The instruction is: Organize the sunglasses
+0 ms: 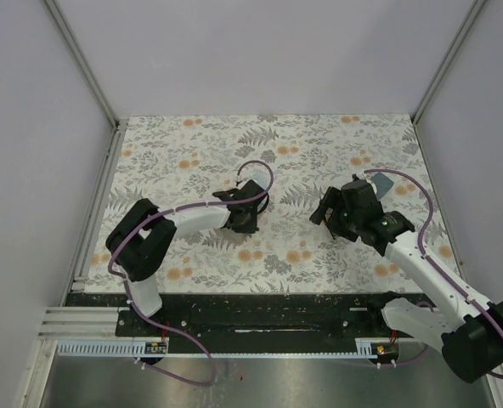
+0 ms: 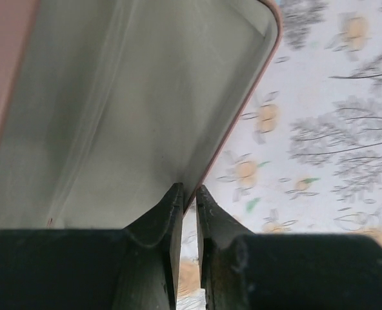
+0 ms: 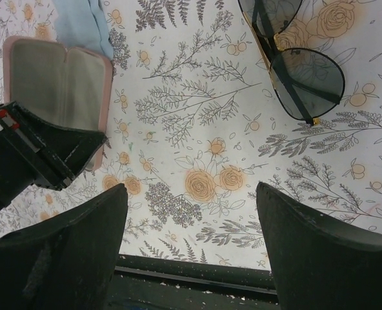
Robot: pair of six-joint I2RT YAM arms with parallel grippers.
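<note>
No text, label or number can be read — anywhere.

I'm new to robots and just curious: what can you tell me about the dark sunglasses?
The sunglasses have dark rounded lenses in a thin black frame with small gold bits at the bridge and outer corner. Their side arms are folded, crossing behind the lenses. They lie flat on the flowered table cover, partly cut off by the picture's top edge. Nothing touches them; the open right gripper is apart from them.
</note>
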